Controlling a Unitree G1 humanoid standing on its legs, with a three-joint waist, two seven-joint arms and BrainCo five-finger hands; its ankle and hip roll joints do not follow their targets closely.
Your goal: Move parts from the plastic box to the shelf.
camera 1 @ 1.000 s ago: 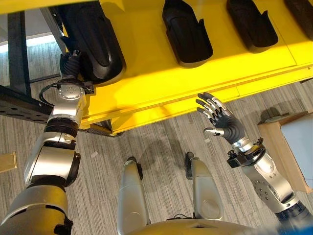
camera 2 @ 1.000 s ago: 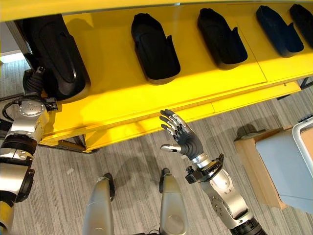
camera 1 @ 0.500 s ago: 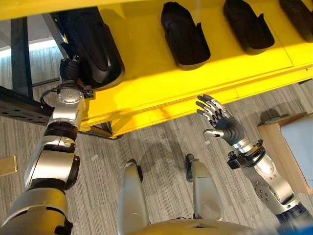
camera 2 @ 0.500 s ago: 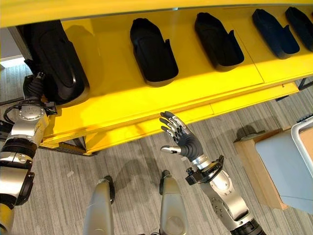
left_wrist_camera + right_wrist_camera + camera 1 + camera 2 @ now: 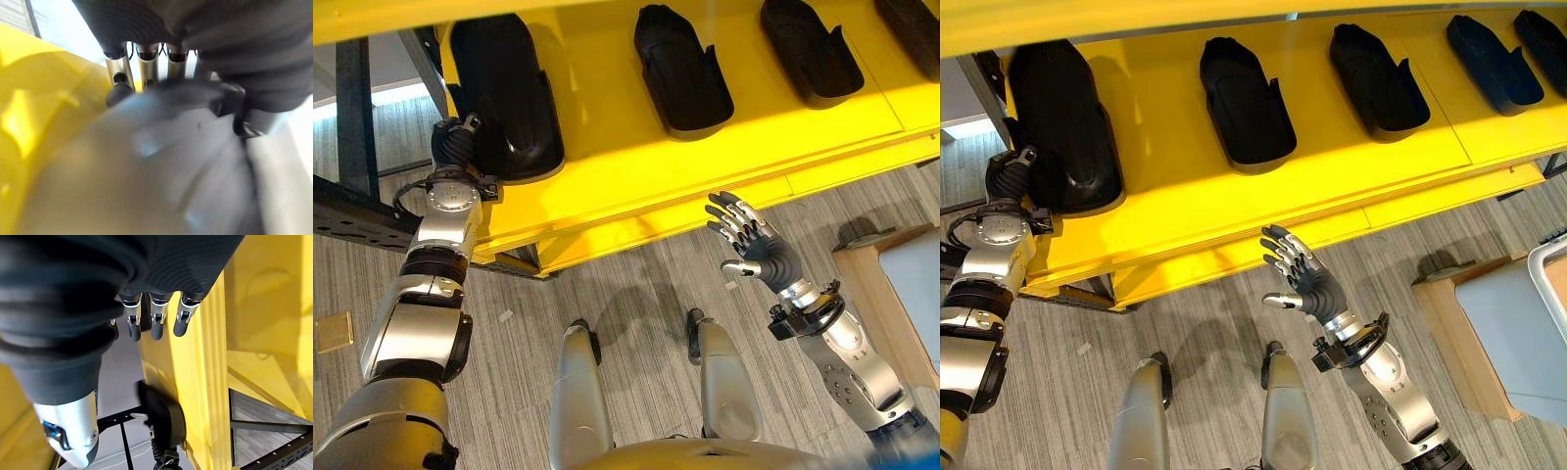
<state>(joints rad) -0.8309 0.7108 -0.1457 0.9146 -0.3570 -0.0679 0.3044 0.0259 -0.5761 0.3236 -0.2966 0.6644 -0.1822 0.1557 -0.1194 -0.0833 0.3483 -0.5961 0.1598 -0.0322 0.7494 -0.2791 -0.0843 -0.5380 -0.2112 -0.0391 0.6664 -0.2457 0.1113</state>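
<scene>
A yellow shelf (image 5: 1234, 211) runs across the upper part of the head views, its front edge slanting up toward the right. Black moulded parts are laid on it in a row with bare yellow between them: a large part (image 5: 1062, 127) at the left end, a second part (image 5: 1246, 103), a third part (image 5: 1378, 78), and further ones toward the right end (image 5: 1494, 64). The large part lies close to the shelf's front edge; a broad bare strip is left in front of the others.

Below the shelf edge, grey striped floor (image 5: 1205, 323) is seen. A wooden stand (image 5: 1454, 338) carrying a pale box (image 5: 1518, 328) is seen at the right, well apart from the shelf.

The left hand (image 5: 458, 147) is raised at the shelf's left end, against the near end of the large part. In the left wrist view its fingers (image 5: 120, 78) are seen above a grey blur, but it cannot be told whether the part is gripped.

The right hand (image 5: 1304, 286) is held in open space just below the shelf's front edge, its fingers (image 5: 154, 320) straight and spread; nothing is held or touched.
</scene>
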